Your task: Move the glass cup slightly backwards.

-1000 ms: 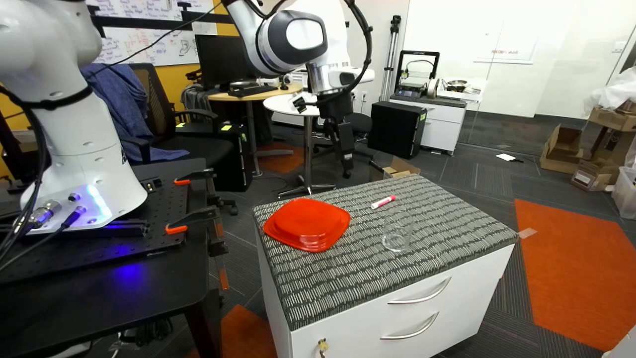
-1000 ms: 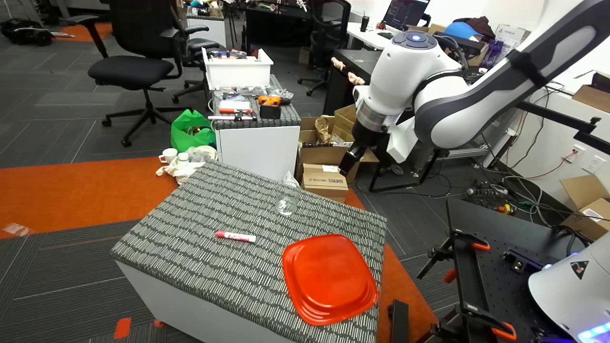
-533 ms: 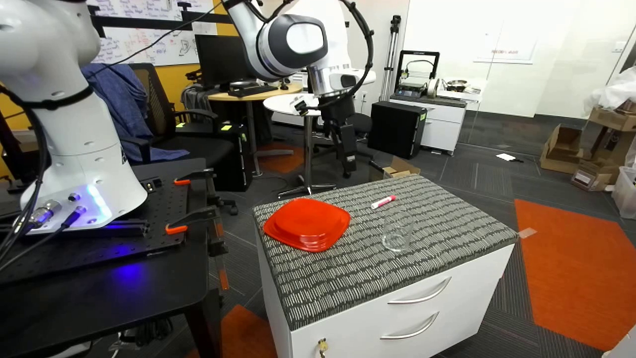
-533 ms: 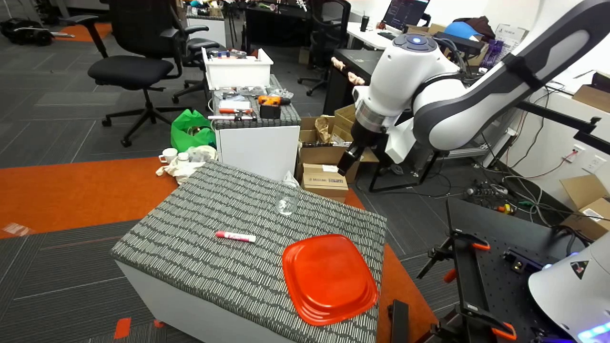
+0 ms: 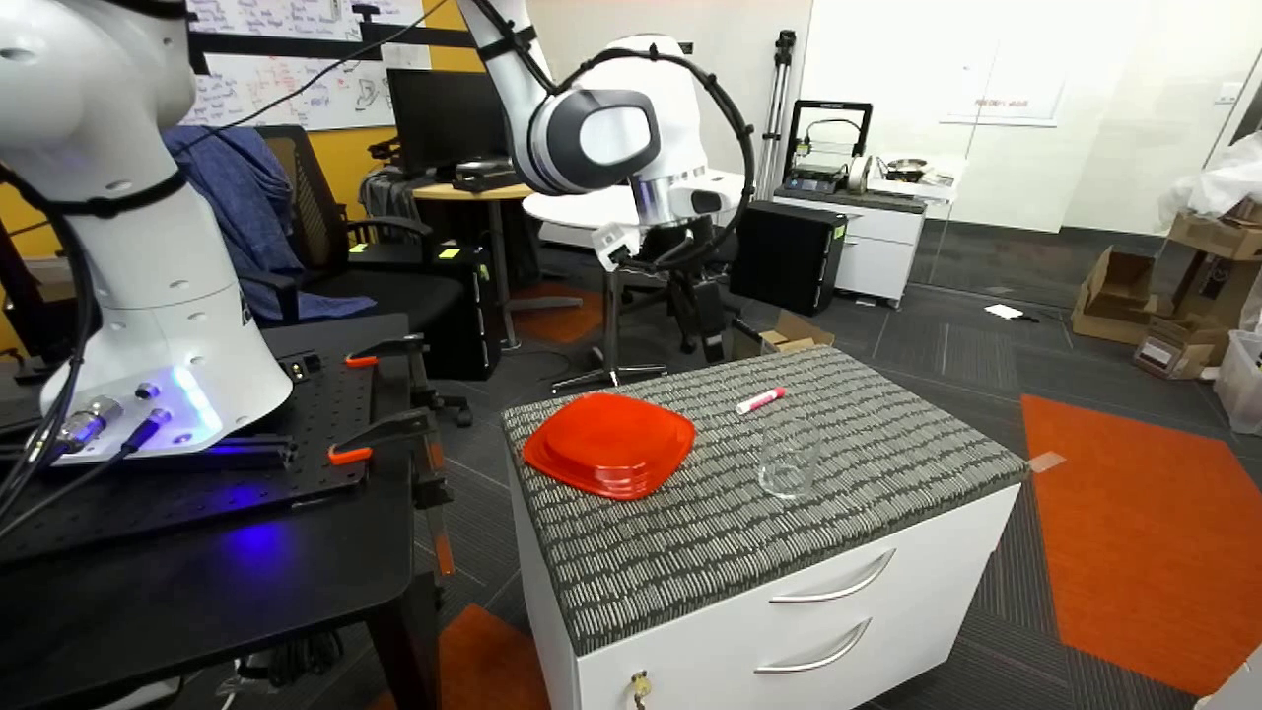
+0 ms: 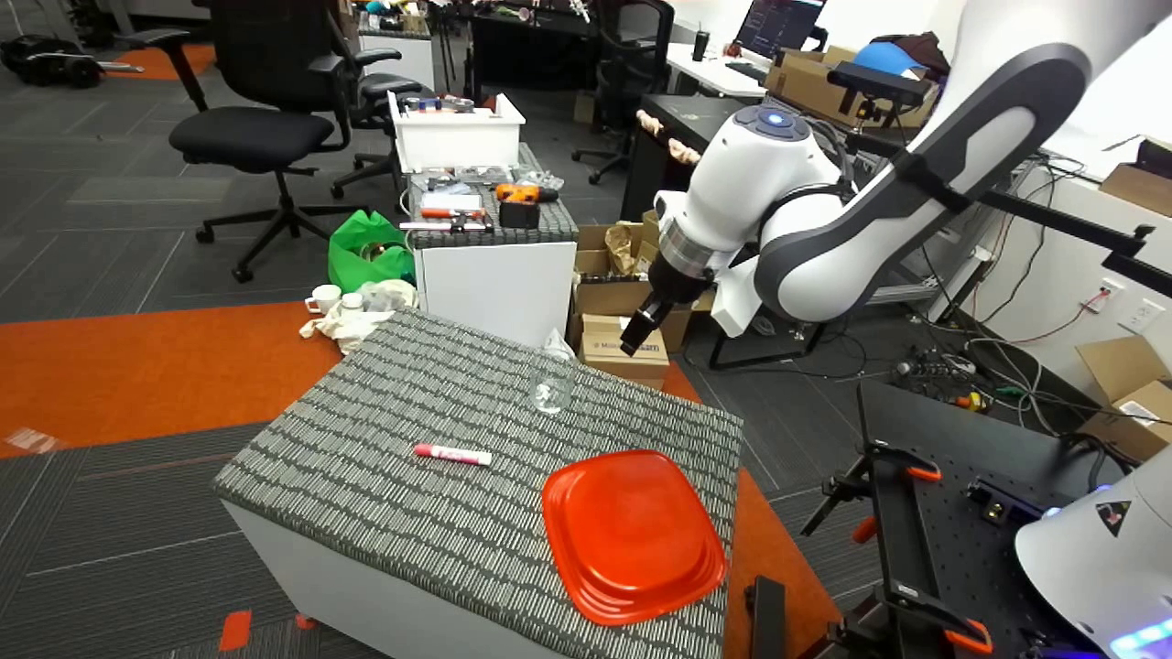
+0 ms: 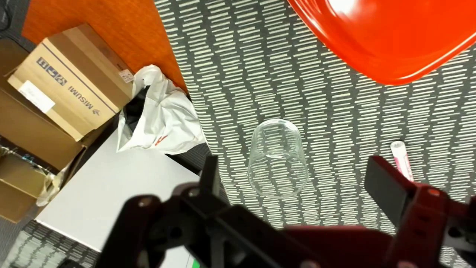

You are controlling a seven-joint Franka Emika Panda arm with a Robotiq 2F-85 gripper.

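Note:
The glass cup [image 5: 789, 473] is a clear tumbler on the patterned cabinet top [image 5: 690, 552]; it also shows in an exterior view [image 6: 551, 394] near the cabinet edge. In the wrist view the glass cup [image 7: 278, 160] appears between the spread fingers, with its wide rim or base outline faint. My gripper [image 7: 293, 167] is open and empty. In both exterior views the gripper [image 5: 712, 350] [image 6: 630, 350] hangs above and beyond the cabinet edge, apart from the cup and not touching anything.
A red-orange plastic bowl [image 5: 611, 444] [image 6: 632, 535] [image 7: 394, 37] sits at one end of the cabinet top. A pink-and-white marker [image 5: 760, 400] [image 6: 452, 455] [image 7: 401, 158] lies near the cup. Beyond the edge are a white bag [image 7: 163, 115] and a cardboard box [image 7: 74, 78].
The arm and gripper have moved lower and closer to the cabinet top, mostly within the last half second. The glass cup, bowl and marker have not moved.

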